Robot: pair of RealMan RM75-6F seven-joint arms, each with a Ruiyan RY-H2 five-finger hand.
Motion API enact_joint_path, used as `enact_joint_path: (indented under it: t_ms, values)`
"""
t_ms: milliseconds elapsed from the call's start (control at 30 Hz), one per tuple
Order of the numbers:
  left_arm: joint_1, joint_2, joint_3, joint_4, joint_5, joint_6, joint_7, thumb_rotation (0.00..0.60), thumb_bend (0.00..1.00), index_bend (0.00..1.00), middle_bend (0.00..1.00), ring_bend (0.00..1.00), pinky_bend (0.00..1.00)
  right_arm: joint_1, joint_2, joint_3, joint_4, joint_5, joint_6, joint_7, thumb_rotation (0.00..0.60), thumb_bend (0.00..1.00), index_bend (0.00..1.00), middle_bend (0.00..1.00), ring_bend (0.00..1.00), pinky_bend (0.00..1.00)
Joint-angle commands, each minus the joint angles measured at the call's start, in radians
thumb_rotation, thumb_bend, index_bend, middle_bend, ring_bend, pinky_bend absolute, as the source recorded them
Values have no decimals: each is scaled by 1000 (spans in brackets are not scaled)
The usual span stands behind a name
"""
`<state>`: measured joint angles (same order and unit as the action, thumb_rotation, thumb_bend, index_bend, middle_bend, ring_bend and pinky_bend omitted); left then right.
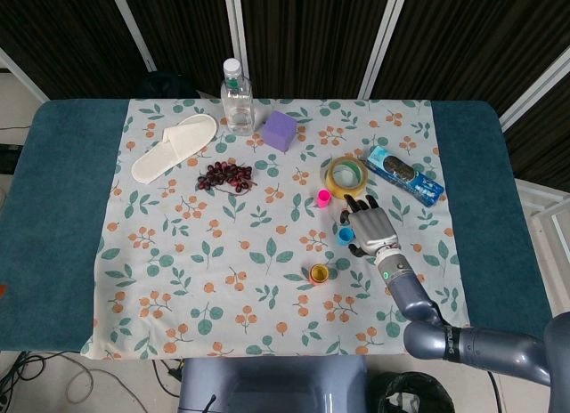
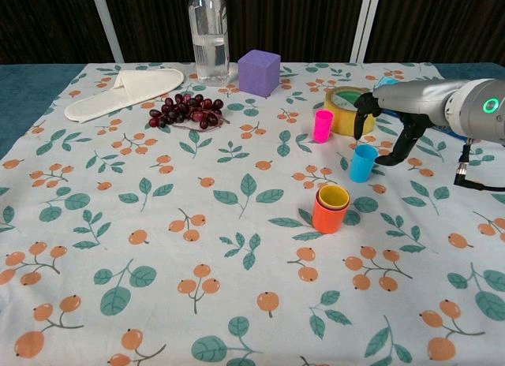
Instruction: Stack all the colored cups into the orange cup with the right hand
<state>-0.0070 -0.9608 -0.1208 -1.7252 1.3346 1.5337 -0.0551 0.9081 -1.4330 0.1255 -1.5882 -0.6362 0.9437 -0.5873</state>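
The orange cup (image 1: 319, 273) (image 2: 329, 214) stands right of the cloth's centre with a yellow cup (image 2: 334, 196) nested inside it. A blue cup (image 1: 345, 236) (image 2: 363, 162) stands upright just beyond it, and a pink cup (image 1: 324, 197) (image 2: 323, 125) stands farther back. My right hand (image 1: 370, 227) (image 2: 388, 120) hovers just right of and behind the blue cup. Its fingers are spread and curve down around the cup, and it holds nothing. I cannot tell whether a fingertip touches the cup. My left hand shows in neither view.
A yellow tape roll (image 1: 346, 176) (image 2: 346, 110) lies right behind the hand, with a blue cookie pack (image 1: 404, 175) to its right. Farther back are a purple cube (image 2: 259, 72), a water bottle (image 2: 209, 35), dark grapes (image 2: 185, 110) and a white slipper (image 2: 122, 92).
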Motion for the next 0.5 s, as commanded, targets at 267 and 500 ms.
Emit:
enact_joint_path:
  t_ms: [267, 500]
  values:
    - [1, 1, -1, -3, -2, 3, 4, 600, 116, 366, 974, 878, 781, -7, -34, -4, 43, -17, 10, 9, 600, 393, 369, 8, 143, 68]
    - [-1, 1, -2, -3, -8, -3, 7, 600, 115, 366, 975, 878, 781, -13, -50, -2, 64, -22, -1, 25, 600, 393, 386, 8, 143, 68]
